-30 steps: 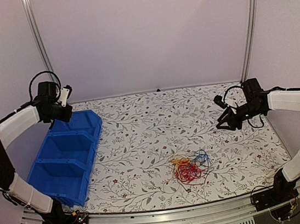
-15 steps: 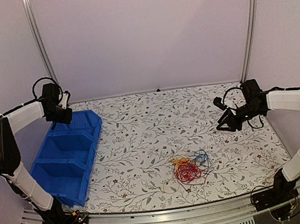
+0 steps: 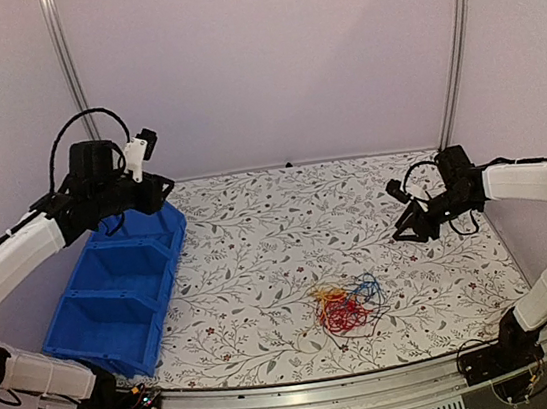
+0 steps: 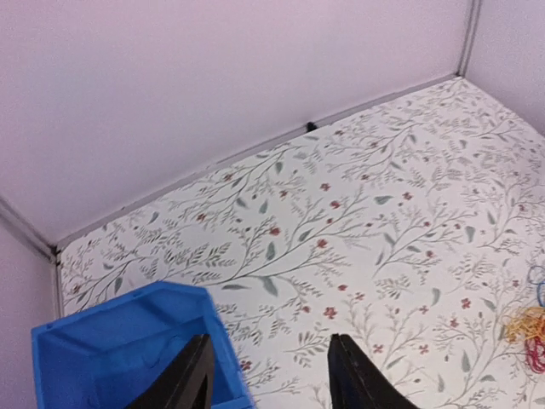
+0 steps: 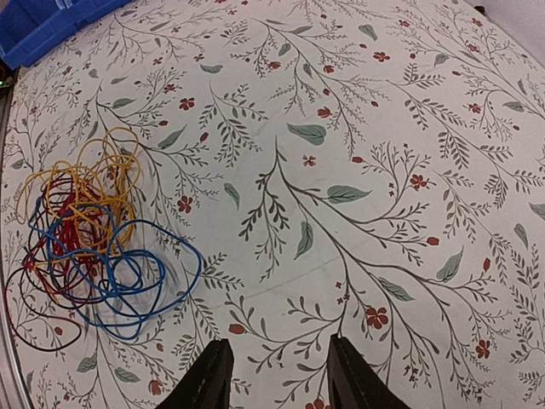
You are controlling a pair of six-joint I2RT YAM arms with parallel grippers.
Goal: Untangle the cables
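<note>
The cables (image 3: 348,307) lie as a small knotted clump of red, yellow and blue wire on the floral table, near the front centre. In the right wrist view the cables (image 5: 89,232) spread at the left, blue loops outermost. At the right edge of the left wrist view a bit of the cables (image 4: 530,328) shows. My left gripper (image 3: 162,186) hovers over the far end of the blue bin, open and empty; its jaws (image 4: 269,375) stand apart. My right gripper (image 3: 404,231) is low at the right, open and empty, with jaws (image 5: 277,375) to the right of the clump.
A blue bin (image 3: 123,290) with three compartments stands along the left side, and its far end (image 4: 119,341) shows under my left wrist. Metal posts (image 3: 454,40) and pale walls close in the back. The table's front rail (image 3: 298,393) runs between the arm bases.
My left gripper has opened and its arm has lifted and swung right from above the bin's far end. The right arm and the cables have hardly moved.
</note>
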